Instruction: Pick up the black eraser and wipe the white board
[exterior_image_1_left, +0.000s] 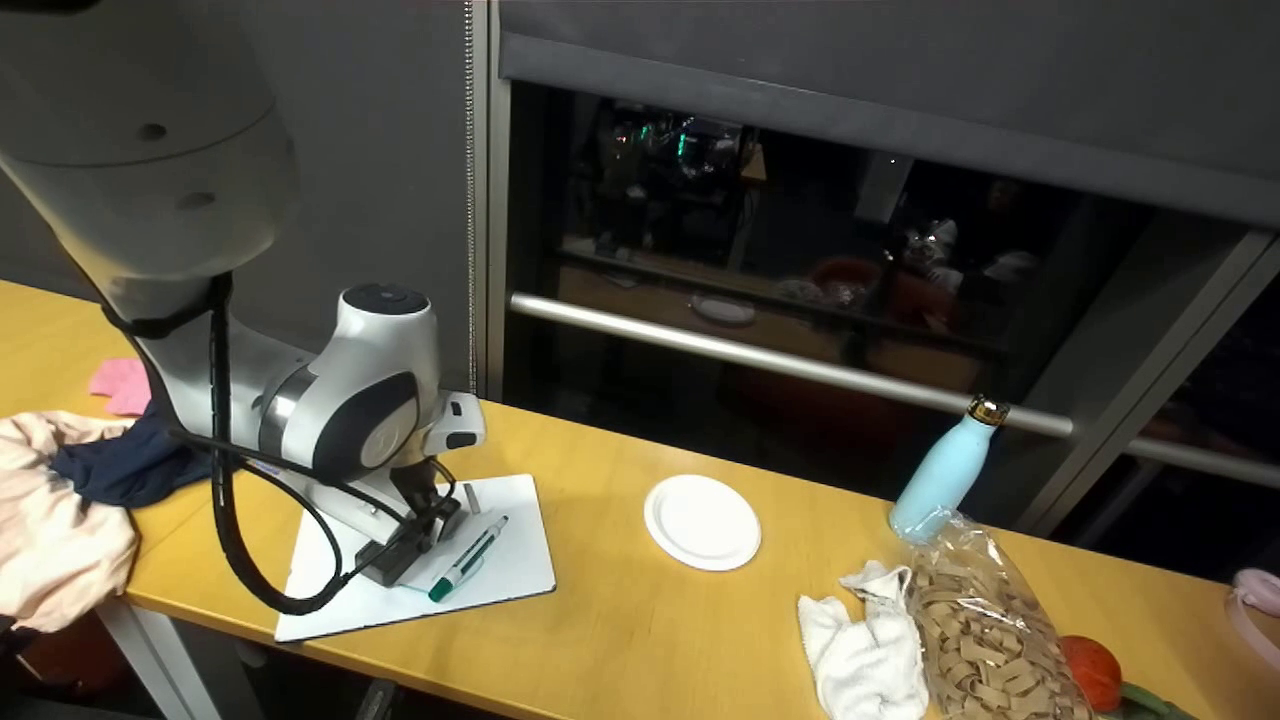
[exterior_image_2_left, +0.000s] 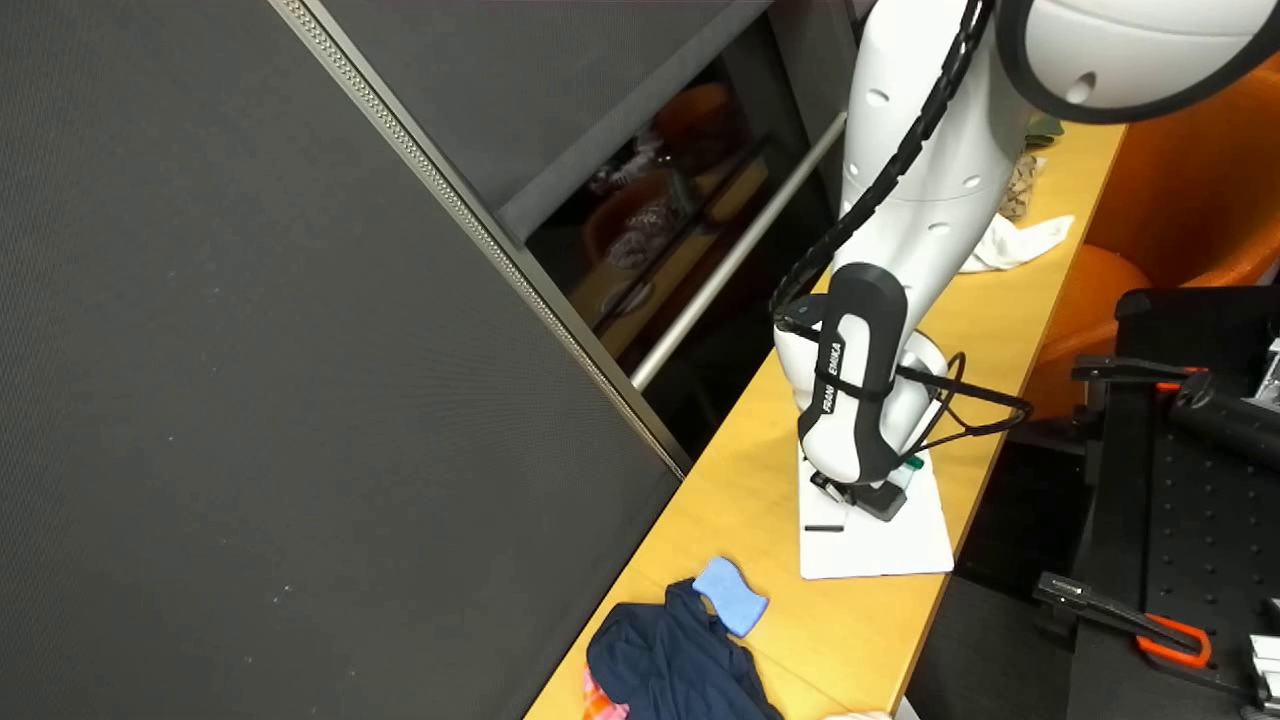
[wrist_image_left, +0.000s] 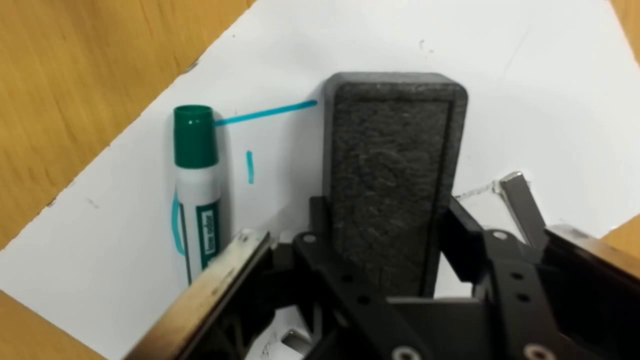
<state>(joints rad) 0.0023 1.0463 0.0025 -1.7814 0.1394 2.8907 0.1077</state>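
Note:
The black eraser, a dark rectangular block, stands out in the middle of the wrist view. My gripper is shut on it, one finger against each long side. Both exterior views show the eraser low over the white board, partly covered by the arm. Whether it touches the board I cannot tell. The white board carries blue-green strokes left of the eraser, some partly behind a green-capped marker lying on it.
A grey metal bar sits on the board right of the eraser. A white plate, white cloth, bag of pasta and blue bottle stand further along. Dark blue cloth and a light blue sponge lie at the opposite end.

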